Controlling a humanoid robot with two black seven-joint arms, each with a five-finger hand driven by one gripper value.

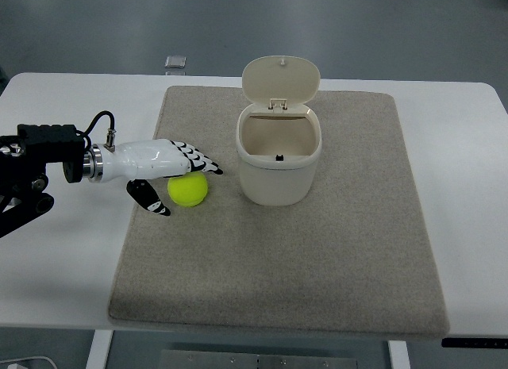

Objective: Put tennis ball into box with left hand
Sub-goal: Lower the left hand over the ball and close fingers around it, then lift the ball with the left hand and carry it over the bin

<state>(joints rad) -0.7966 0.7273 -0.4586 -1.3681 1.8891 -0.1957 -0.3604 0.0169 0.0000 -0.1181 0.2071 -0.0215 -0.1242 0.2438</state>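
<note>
A yellow-green tennis ball [189,190] lies on the beige mat [317,258], left of the box. The box [279,159] is a cream bin standing upright with its hinged lid [281,78] flipped open toward the back; its inside looks empty. My left hand [168,178] reaches in from the left edge and sits right against the ball. Its white fingers [198,159] stretch over the ball's top left and the thumb [148,198] hangs below on the ball's left side. The fingers are spread and not closed around the ball.
The mat covers most of the white table [63,266]. A small grey object [176,63] lies at the table's far edge behind the mat. The left arm's black forearm [36,159] stretches over the table's left part.
</note>
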